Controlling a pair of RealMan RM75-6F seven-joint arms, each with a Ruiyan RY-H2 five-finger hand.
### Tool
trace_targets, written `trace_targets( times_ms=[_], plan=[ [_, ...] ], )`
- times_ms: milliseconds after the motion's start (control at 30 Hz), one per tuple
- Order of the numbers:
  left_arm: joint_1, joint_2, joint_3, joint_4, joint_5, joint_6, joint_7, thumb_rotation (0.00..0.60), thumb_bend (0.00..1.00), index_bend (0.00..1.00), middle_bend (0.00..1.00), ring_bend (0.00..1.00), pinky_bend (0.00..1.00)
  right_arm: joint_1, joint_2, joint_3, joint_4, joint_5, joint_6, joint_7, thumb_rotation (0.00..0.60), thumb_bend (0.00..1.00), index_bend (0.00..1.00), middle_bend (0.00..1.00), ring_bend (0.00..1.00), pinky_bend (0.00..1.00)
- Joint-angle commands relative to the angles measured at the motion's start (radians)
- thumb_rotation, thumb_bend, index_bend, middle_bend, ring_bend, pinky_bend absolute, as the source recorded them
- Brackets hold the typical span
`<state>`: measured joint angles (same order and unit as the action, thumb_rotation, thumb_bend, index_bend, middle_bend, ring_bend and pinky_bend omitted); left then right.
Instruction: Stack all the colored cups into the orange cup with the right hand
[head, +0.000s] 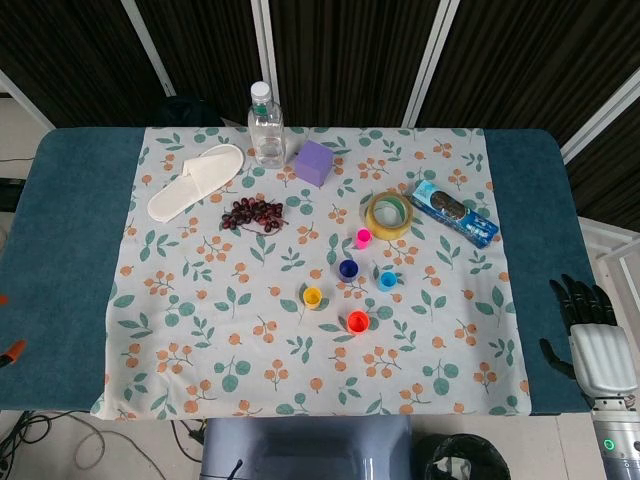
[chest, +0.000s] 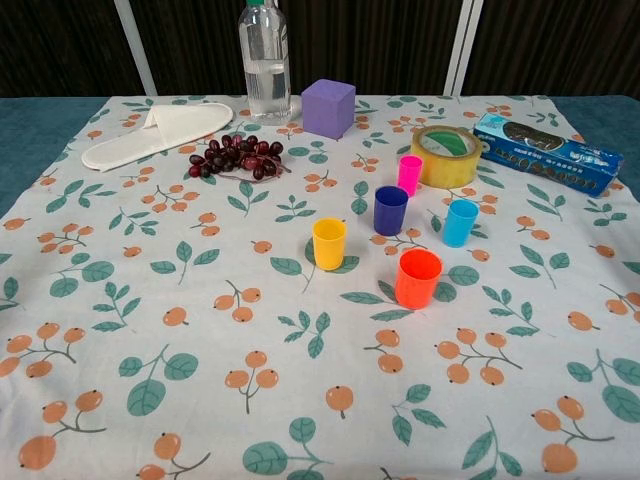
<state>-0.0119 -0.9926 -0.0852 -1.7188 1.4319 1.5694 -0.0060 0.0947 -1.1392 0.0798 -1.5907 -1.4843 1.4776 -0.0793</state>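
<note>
Orange cup (head: 358, 321) stands upright nearest the table's front edge in the head view, with the yellow cup (head: 312, 296), dark blue cup (head: 348, 269), light blue cup (head: 387, 280) and pink cup (head: 363, 237) close around it. The right hand (head: 590, 338) hovers off the cloth's right edge, fingers spread, holding nothing.

In the chest view all cups stand apart; I judge the yellow cup (chest: 328, 243) a sensible first pick, gripped by its sides from above.

Right hand (head: 592, 335) off cloth's right edge, fingers (head: 578, 296) pointing away from robot. Bare cloth (chest: 520, 300) lies left of fingers up to orange cup (chest: 418, 278). Beyond it cyan cup (chest: 461, 222), dark blue cup (chest: 390, 210), pink cup (chest: 410, 174) cluster close; tape roll (chest: 445, 156) and blue packet (chest: 545, 152) stand farther out.
</note>
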Motion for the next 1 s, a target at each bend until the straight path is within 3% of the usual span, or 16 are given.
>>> trace_targets(
  times_ms=[33,1000],
  plan=[
    [0.000,0.000,0.000,0.000,-0.001,0.000,-0.001,0.600,0.12,0.37,0.98,0.88,0.78,0.000,0.000,0.000,0.000,0.000,0.000,0.000,0.600,0.39,0.00,0.00,0.06,0.01],
    [0.009,0.005,-0.003,-0.002,0.002,0.017,-0.010,0.600,0.12,0.37,0.98,0.88,0.78,0.002,0.010,-0.003,-0.009,0.002,-0.018,0.049,0.600,0.39,0.00,0.00,0.06,0.01]
  ],
)
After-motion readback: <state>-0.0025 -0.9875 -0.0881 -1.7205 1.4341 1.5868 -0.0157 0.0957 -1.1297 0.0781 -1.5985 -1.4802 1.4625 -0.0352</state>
